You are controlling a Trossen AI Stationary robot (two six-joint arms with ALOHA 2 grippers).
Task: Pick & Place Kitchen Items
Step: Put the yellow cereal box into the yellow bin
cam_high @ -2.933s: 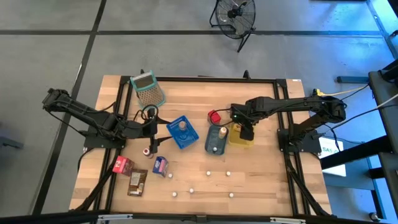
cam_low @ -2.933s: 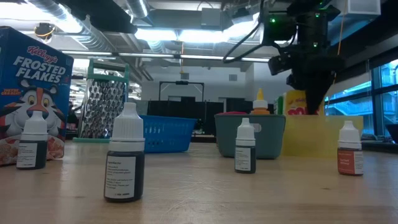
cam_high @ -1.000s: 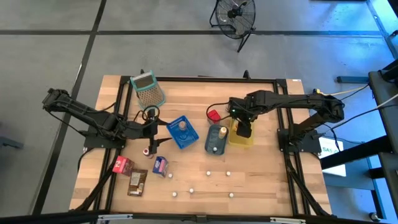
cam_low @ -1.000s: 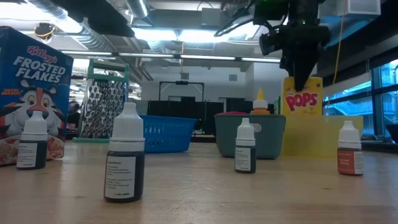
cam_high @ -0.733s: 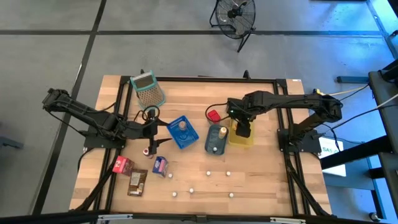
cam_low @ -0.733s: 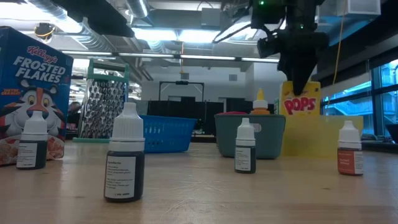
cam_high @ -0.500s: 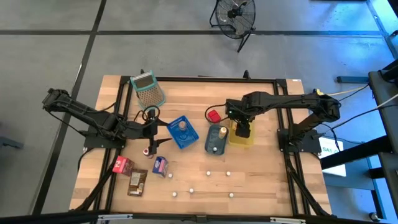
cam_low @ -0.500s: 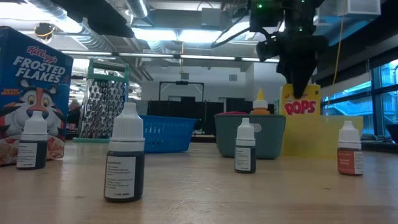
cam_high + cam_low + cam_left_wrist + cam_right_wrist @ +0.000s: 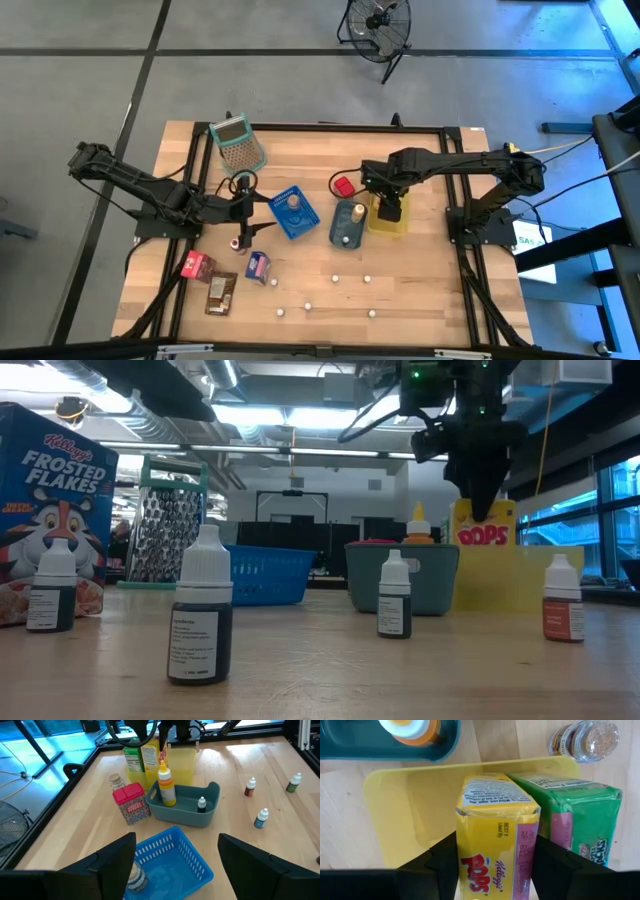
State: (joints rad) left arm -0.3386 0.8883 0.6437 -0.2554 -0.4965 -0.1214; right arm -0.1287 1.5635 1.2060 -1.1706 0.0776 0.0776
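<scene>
My right gripper (image 9: 388, 208) hangs over the yellow tray (image 9: 401, 230), shut on a yellow Pops cereal box (image 9: 492, 820). The box stands upright inside the tray beside a green box (image 9: 570, 815); in the low view the Pops box (image 9: 485, 532) shows under the gripper (image 9: 480, 508). My left gripper (image 9: 175, 865) is open and holds nothing, above the blue basket (image 9: 175, 850) at the table's middle left. Small dropper bottles (image 9: 395, 595) stand on the near part of the table. My right gripper pinches the Pops box between its two fingers, one on each of two opposite sides (image 9: 461, 845) near the box's upper end. The fingers come from above, pointing down. The box stays upright with its lower part inside the yellow tray; whether it rests on the tray's floor is hidden.
A teal tray (image 9: 347, 228) with an orange-capped bottle (image 9: 166, 787) sits left of the yellow one. A red tin (image 9: 132, 802) and a spice jar (image 9: 584, 739) stand behind them. A grater (image 9: 238, 143) is far left. Small boxes (image 9: 221, 292) lie near left.
My right gripper has risen a little and moved a little sideways, still shut on the Pops box. The box has kept upright.
</scene>
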